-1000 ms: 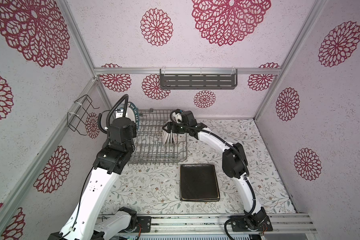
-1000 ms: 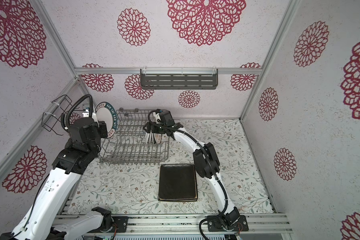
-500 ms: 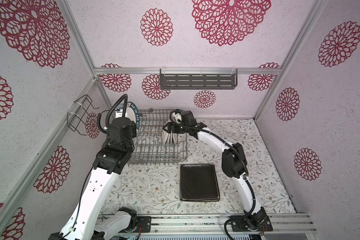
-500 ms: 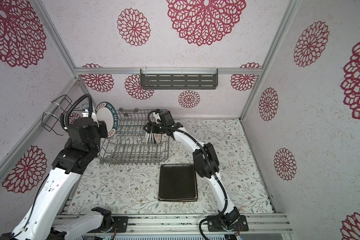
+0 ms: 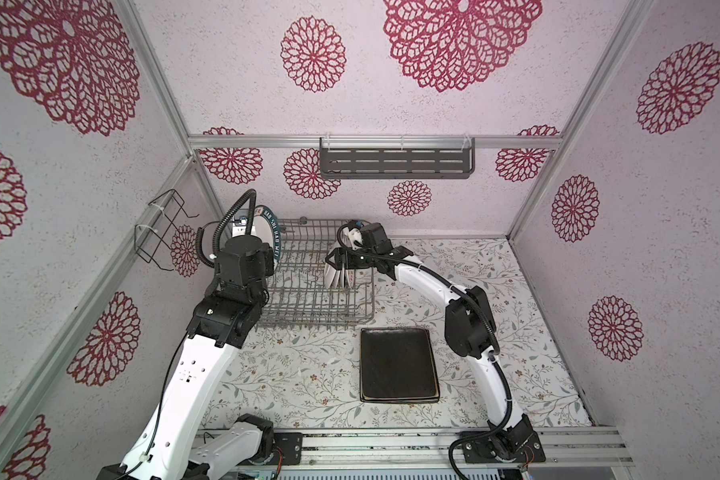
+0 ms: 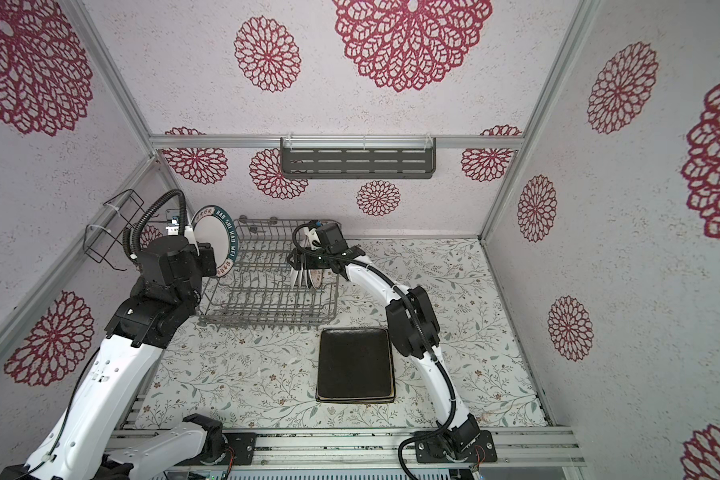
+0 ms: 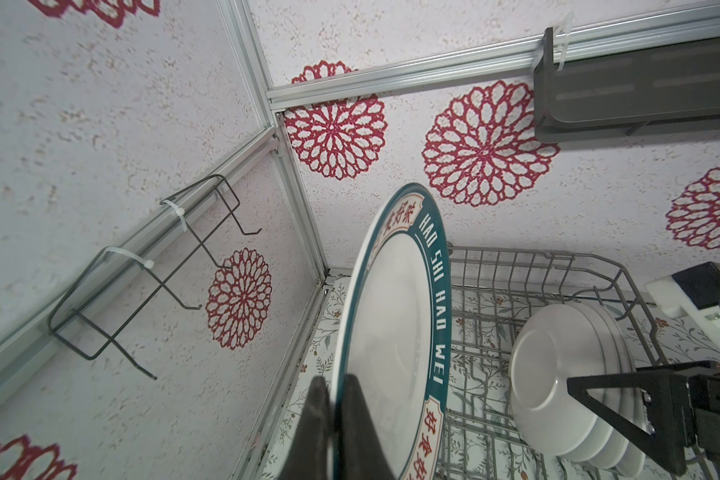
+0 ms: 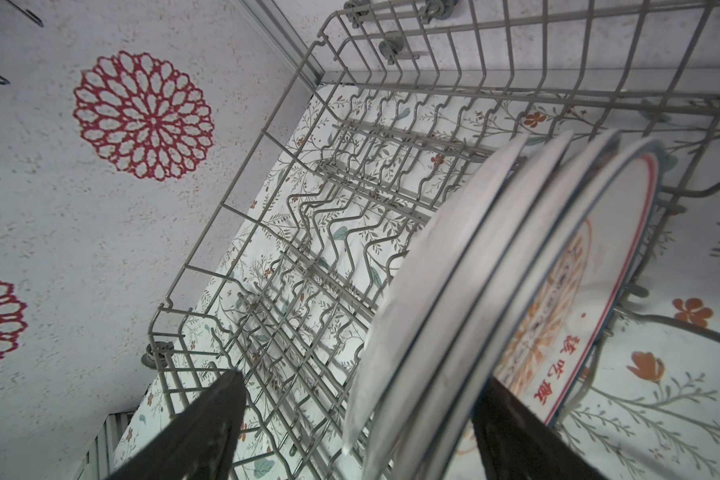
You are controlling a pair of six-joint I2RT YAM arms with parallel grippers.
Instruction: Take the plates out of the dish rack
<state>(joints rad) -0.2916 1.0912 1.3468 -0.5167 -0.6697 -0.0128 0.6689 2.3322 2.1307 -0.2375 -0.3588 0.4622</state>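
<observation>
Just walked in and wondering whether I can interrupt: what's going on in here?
The dish rack is being loaded. The left tool is shut on the rim of a round lettered plate, held upright at the rack's left end. The right tool is open over the row of small plates standing in the rack. A dark plate already lies flat on the table.

The wallpapered walls (image 5: 225,83) are pale pinkish-white with big crimson lacy flower medallions. The tabletop cover (image 5: 308,382) is white with grey-green vines and tiny orange blooms. The round white plate with a teal rim (image 7: 391,332) carries white letters and red characters. The wire dish rack (image 5: 308,299) is grey, the rectangular glazed plate (image 5: 398,361) dark brown, the slotted wall shelf (image 5: 395,162) charcoal, the small wire holder (image 5: 159,232) black.
</observation>
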